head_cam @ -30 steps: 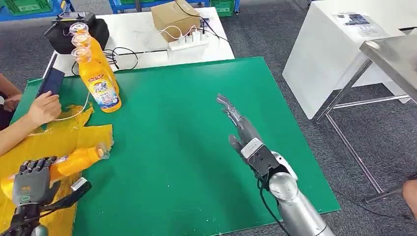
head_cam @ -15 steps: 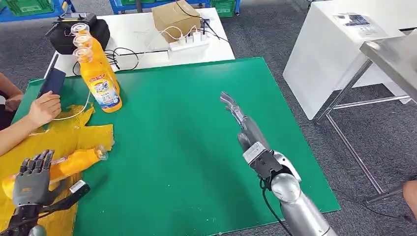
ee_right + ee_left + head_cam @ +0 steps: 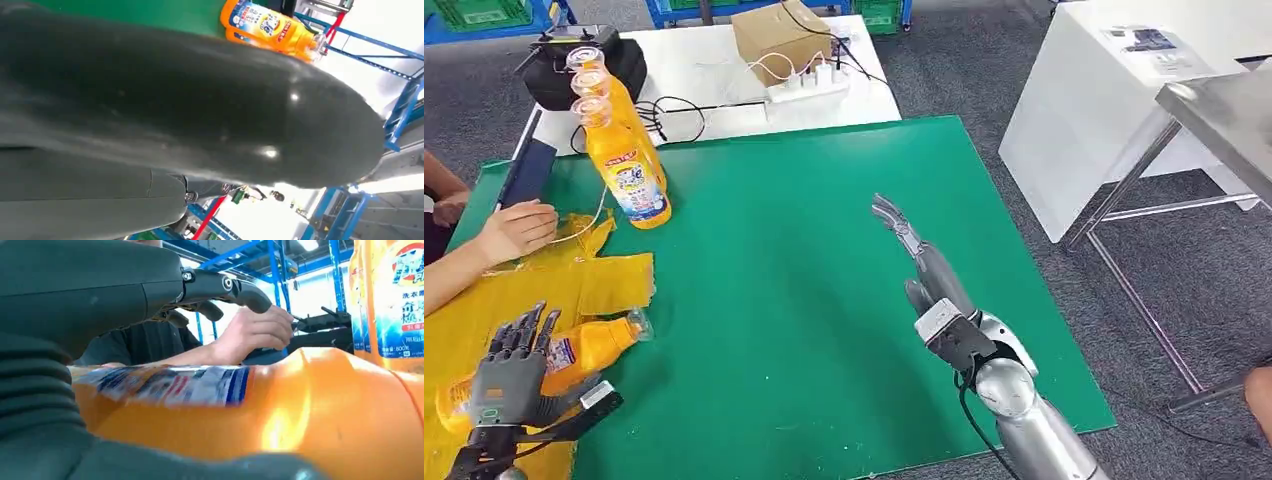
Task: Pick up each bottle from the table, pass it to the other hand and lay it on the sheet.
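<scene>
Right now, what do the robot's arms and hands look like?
The right arm is a smooth silver tube ending in a rounded silver wrist joint, with a black cable running alongside it. The right hand is grey metal with slim segmented fingers and a pale plate at its base. The left hand is dark grey with black fingers and a small green mark on its back; close up, its cover is ribbed.

The green tabletop (image 3: 804, 250) is occupied by a yellow sheet (image 3: 544, 290) at its left and upright orange detergent bottles (image 3: 629, 170) near the far-left corner.
</scene>
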You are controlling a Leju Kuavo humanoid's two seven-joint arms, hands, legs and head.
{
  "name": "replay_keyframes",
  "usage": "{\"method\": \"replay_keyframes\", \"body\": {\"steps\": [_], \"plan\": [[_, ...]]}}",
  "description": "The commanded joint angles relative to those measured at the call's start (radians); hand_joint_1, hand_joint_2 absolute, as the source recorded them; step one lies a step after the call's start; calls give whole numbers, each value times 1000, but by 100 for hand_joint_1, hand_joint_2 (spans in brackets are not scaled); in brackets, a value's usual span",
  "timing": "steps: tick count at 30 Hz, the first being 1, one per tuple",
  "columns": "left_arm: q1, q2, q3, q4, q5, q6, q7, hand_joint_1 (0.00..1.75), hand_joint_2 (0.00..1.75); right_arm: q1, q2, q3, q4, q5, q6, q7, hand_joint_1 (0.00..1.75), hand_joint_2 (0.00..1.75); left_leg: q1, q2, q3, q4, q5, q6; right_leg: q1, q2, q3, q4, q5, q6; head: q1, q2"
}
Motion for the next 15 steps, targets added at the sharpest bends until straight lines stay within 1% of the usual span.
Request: {"method": "replay_keyframes", "body": {"steps": [1,5,6,7,8,9,10,11,12,13,14,15], "plan": [[-10,-26,-16,5,4,-8,2,0,0,-15,-11,11,16,1,-1,-3,0,0,-1,-3,2,-1,0,2,-1,1,2,0,-1,-1,0,0],[-10,-26,-16,5,4,-8,2,0,0,-15,-11,11,16,1,-1,-3,0,0,-1,-6,4,-1,-1,3,-1,1,4,0,-2,-1,0,0],[-10,-17,-17,6,-46,46,30,0,0,-19,-16,17,15,10,0,-14,0,0,-1,-5,3,-1,-1,3,-1,1,3,0,-1,-1,0,0],[-9,-9,-15,-5,-88,88,58,0,0,-18,-30,21,16,12,6,-17,0,0,-1,-6,4,-1,-1,4,-1,1,4,0,-2,-2,0,0],[8,-11,13,-67,-139,89,96,0,0,-13,-32,14,17,17,-1,-19,0,0,-1,-4,3,-1,-1,3,-1,1,3,0,-1,-1,0,0],[30,-16,41,-124,-157,89,100,0,0,-8,-35,12,19,16,4,-21,0,0,-1,-5,3,-1,-1,3,-1,1,3,0,-2,-1,0,0],[51,-40,113,-251,-201,89,124,0,0,-4,-50,18,27,-11,45,-31,0,0,-1,-6,4,0,-2,4,-1,1,4,1,-2,-2,0,0],[66,-64,150,-371,-240,89,162,0,0,-1,-56,21,32,-16,53,-34,0,0,0,-4,2,0,-2,3,0,2,2,0,-2,-1,0,0],[46,-146,258,-401,-50,89,-33,0,0,19,-56,13,36,-15,51,-34,0,0,0,-7,3,1,-3,4,0,1,4,1,-3,-2,0,0],[6,-251,402,-427,78,89,-253,0,0,42,-51,11,34,2,40,-39,0,0,1,-6,0,2,-2,3,1,0,1,1,-1,-1,0,0],[-18,-292,443,-390,174,89,-334,0,0,69,-34,5,35,23,14,-42,0,0,0,-10,1,2,-2,4,0,-3,4,0,-3,-1,0,0],[7,-258,330,-383,393,43,-329,0,0,82,-14,-1,38,29,8,-55,0,0,0,-12,2,2,-2,5,0,-4,5,0,-3,-1,0,0]]}}
